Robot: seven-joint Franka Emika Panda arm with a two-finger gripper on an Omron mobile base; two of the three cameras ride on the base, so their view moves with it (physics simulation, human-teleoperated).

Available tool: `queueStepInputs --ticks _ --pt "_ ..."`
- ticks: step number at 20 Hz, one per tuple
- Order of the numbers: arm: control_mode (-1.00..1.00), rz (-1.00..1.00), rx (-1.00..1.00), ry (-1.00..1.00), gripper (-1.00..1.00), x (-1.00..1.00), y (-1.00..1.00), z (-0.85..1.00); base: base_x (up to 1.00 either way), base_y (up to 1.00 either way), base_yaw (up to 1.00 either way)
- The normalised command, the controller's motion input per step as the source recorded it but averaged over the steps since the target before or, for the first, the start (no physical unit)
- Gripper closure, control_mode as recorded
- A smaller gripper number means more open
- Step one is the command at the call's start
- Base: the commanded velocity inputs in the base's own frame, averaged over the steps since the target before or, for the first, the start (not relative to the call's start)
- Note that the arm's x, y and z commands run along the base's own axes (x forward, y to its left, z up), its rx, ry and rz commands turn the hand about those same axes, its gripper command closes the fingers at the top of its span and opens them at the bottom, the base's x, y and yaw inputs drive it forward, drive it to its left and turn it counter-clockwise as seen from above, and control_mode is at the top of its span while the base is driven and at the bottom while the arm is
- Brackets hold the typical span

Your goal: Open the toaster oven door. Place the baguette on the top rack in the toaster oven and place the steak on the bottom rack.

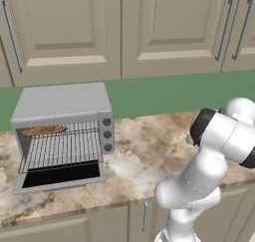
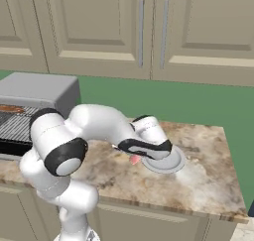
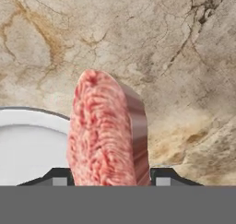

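Note:
The pinkish-red steak (image 3: 107,131) stands on edge between my gripper (image 3: 109,179), whose dark fingertips (image 3: 59,178) press on both of its sides. In the right base view the steak (image 2: 134,159) peeks out under the hand, beside the white plate (image 2: 171,163). The grey toaster oven (image 1: 60,102) sits at the counter's left with its door (image 1: 60,178) folded down and open. The brown baguette (image 1: 45,130) lies on the top rack (image 1: 82,128). The bottom rack (image 1: 62,154) below it is bare.
A round white plate (image 3: 27,147) lies on the marble counter (image 1: 144,156) just left of the steak in the hand view. Beige wall cabinets (image 1: 64,32) hang above a green backsplash. The counter ends at the right (image 2: 233,185).

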Motion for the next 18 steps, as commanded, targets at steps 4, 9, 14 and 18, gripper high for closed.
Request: queueStepInputs --ticks 4,9,14,18 --pt "-1.0 0.54 -0.09 0.1 1.0 0.01 1.0 1.0 0.0 0.0 0.0" --pt "-1.0 0.59 -0.03 0.18 1.0 0.0 1.0 1.0 0.0 0.0 0.0" --pt "-1.0 0.6 -0.04 0.19 1.0 -0.01 1.0 1.0 0.0 0.0 0.0" --pt "-1.0 0.56 -0.02 0.18 1.0 -0.08 1.0 1.0 0.0 0.0 0.0"
